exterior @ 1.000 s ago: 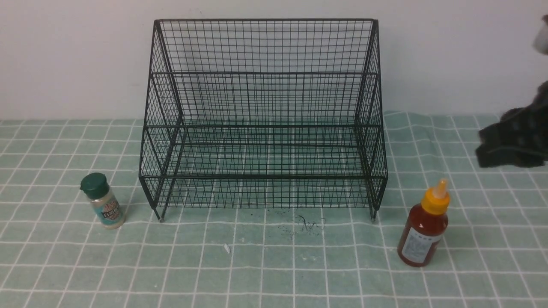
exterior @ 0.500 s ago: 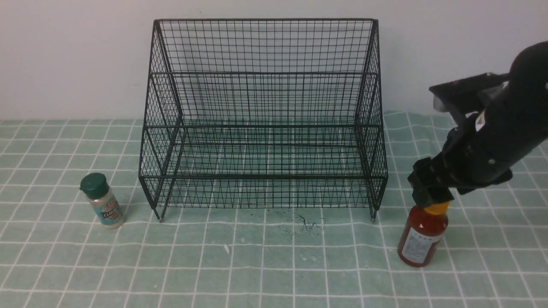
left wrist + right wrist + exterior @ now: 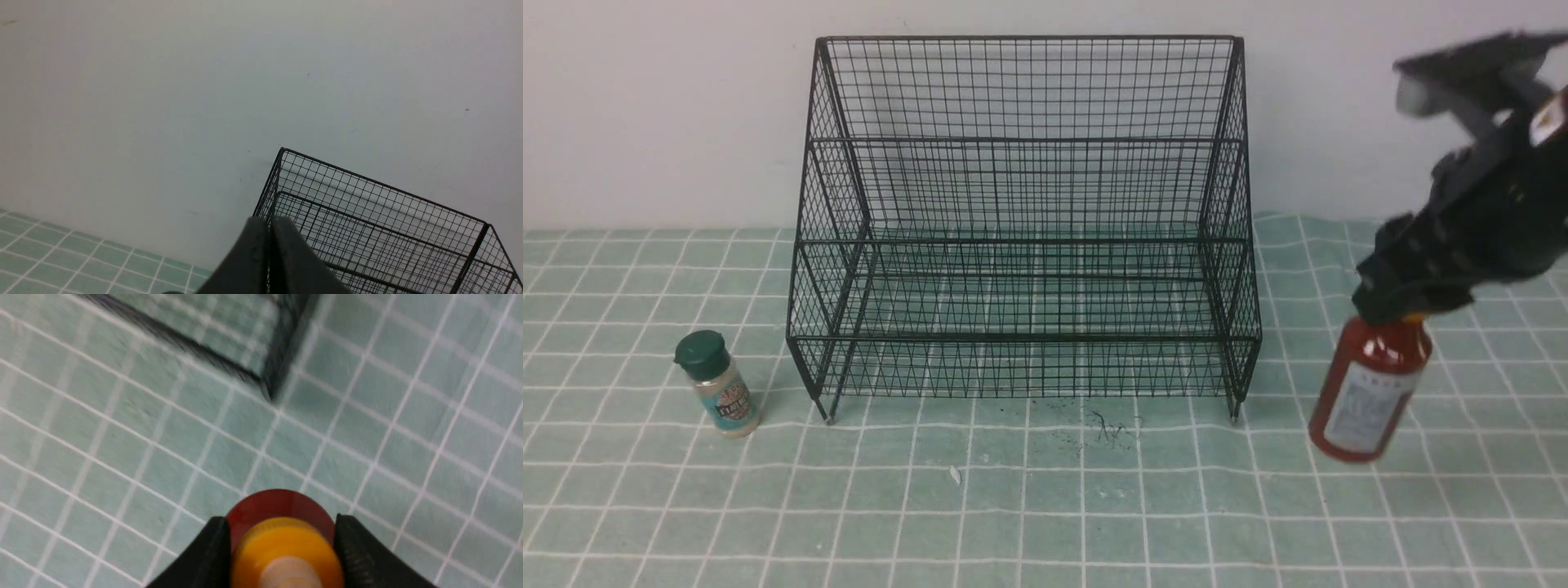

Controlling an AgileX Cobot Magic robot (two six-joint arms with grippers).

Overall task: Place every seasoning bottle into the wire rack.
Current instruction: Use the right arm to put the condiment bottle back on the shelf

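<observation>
The wire rack [image 3: 1025,245] held nothing yet. The right claw [image 3: 1398,304] pinched the squeeze bottle [image 3: 1372,392] by its yellow cap, tilted and seemingly off the desk [image 3: 1013,506], right of the rack — the shaker jar [image 3: 719,384] stood on its left, and the left claw [image 3: 267,253] was closed, empty.

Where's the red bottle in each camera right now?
Front view: red bottle at the right, hanging from the right gripper.
Left wrist view: not in it.
Right wrist view: red bottle clamped between the gripper's fingers, yellow cap nearest the camera.
Shared landmark: the wire rack, in all three views.
</observation>
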